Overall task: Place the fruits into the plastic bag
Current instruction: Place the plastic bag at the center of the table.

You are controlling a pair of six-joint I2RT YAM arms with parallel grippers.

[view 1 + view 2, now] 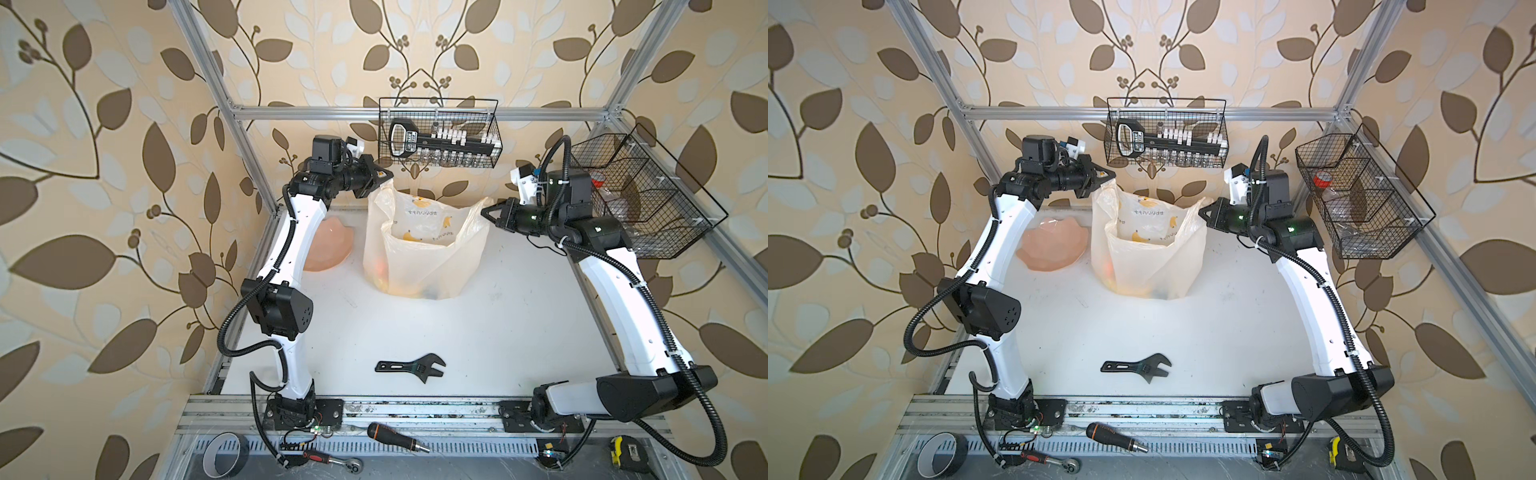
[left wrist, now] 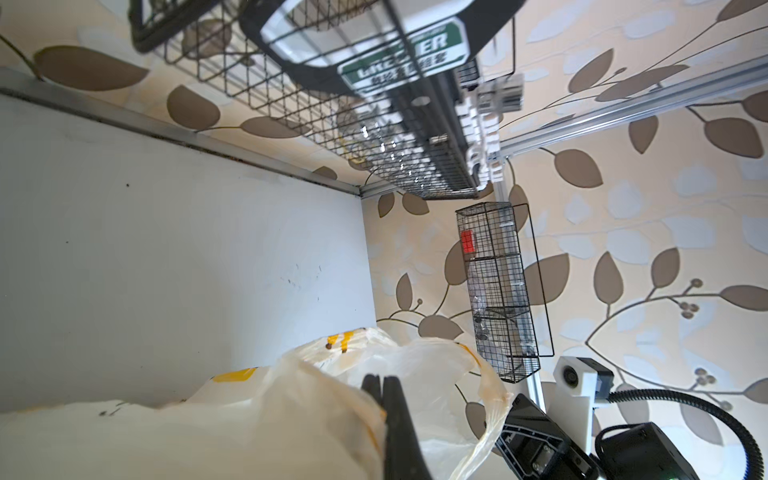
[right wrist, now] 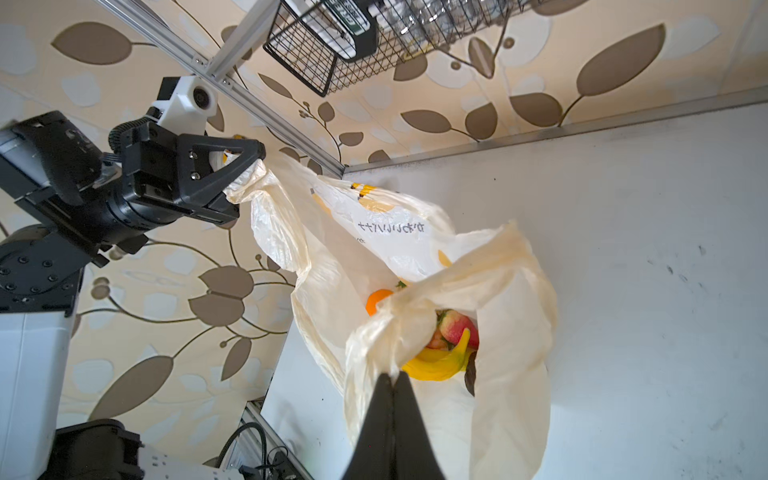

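Closest to us, along the front rail, lie a roll of tape [image 1: 241,449], a ratchet wrench [image 1: 332,460], a screwdriver [image 1: 395,437] and a tape measure [image 1: 623,451], with an adjustable wrench [image 1: 415,366] alone on the white table [image 1: 457,332] behind them. Toward the back stands the plastic bag [image 1: 424,257], stretched open between the arms. The left gripper [image 3: 249,162] is pinched tight on one handle loop and the right gripper [image 3: 392,380] is clamped on the other, bunched at its tips. Whether the bag's bottom rests on the table or hangs just clear, we cannot tell. In both top views the fruits show only as orange and dark smudges through the crinkled wall. From the right wrist we make out yellow bananas [image 3: 436,361], a reddish apple [image 3: 455,326] and a tangerine [image 3: 376,301] down inside. A dark piece [image 3: 469,374] is cut off by the bag's edge and we cannot name it. The left arm covers part of the pink dish [image 1: 332,249] just beside the bag. A wire basket [image 1: 440,133] holding a socket set hangs above the bag, and another basket [image 1: 648,199] hangs behind the right arm.
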